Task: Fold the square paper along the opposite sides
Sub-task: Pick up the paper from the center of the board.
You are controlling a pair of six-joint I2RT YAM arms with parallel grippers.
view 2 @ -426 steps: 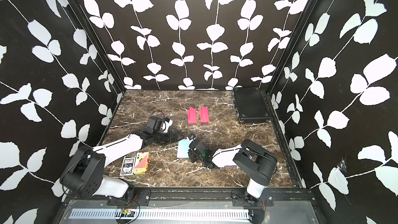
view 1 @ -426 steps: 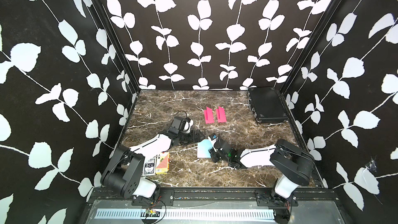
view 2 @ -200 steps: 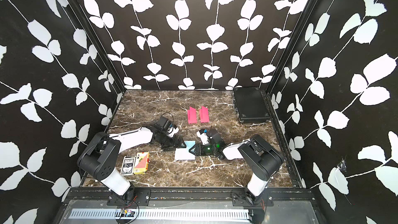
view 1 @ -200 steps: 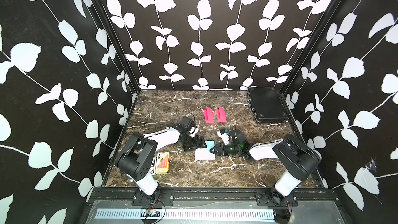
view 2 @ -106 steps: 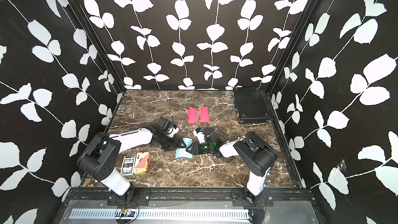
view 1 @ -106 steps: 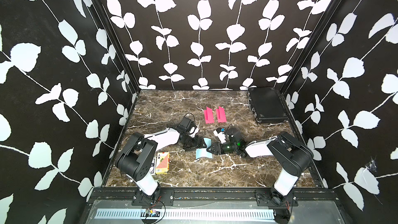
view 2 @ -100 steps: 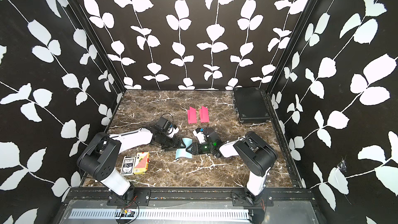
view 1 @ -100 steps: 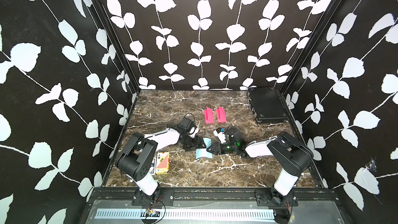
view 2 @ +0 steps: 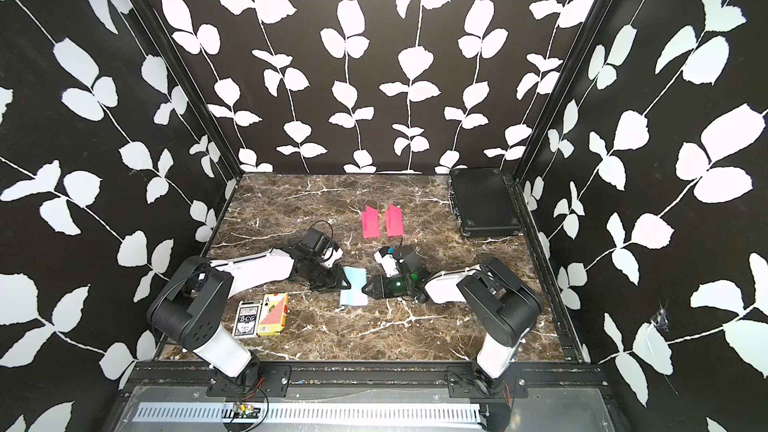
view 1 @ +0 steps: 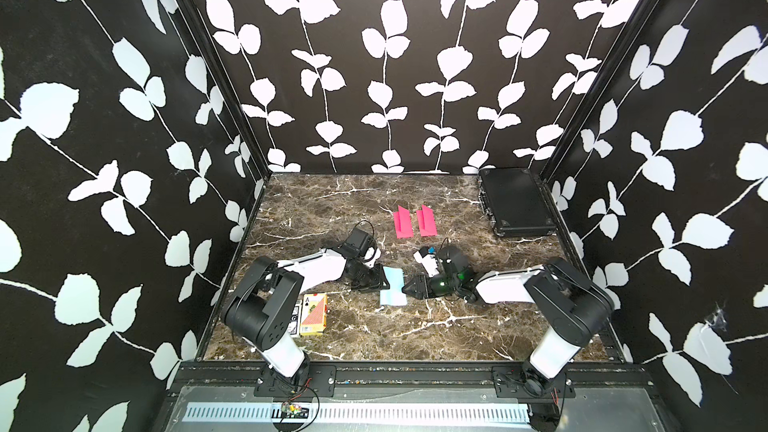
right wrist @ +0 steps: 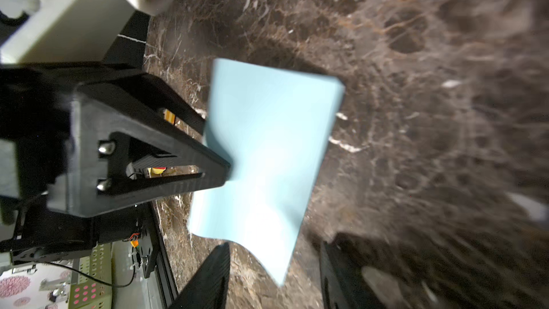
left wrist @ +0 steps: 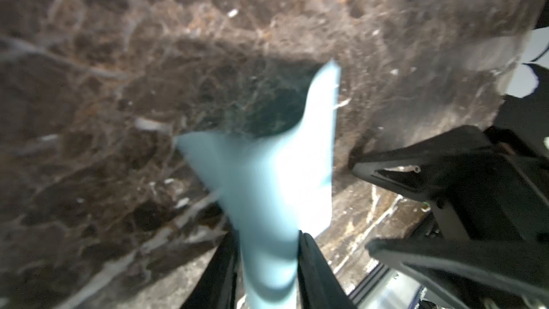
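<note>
The light blue square paper [view 1: 392, 290] [view 2: 353, 289] sits mid-table, buckled up between my two grippers. My left gripper [view 1: 385, 281] [view 2: 344, 280] is closing on the paper's left edge. In the left wrist view the paper [left wrist: 267, 179] is squeezed between both black fingers of that gripper [left wrist: 269, 237]. My right gripper [view 1: 409, 286] [view 2: 368, 286] faces the opposite edge and stands open. In the right wrist view a corner of the paper [right wrist: 267, 132] hangs between the spread fingers of the right gripper [right wrist: 274, 246], touching neither.
Two folded pink papers [view 1: 403, 222] [view 1: 427, 221] lie behind the grippers. A black case [view 1: 515, 201] sits at the back right corner. Two card boxes [view 2: 247, 317] [view 2: 273, 312] lie at the front left beside the left arm's base.
The left gripper is closing on the paper's edge. The paper, flat a second ago, now bows upward between the grippers. The right gripper has opened wider.
</note>
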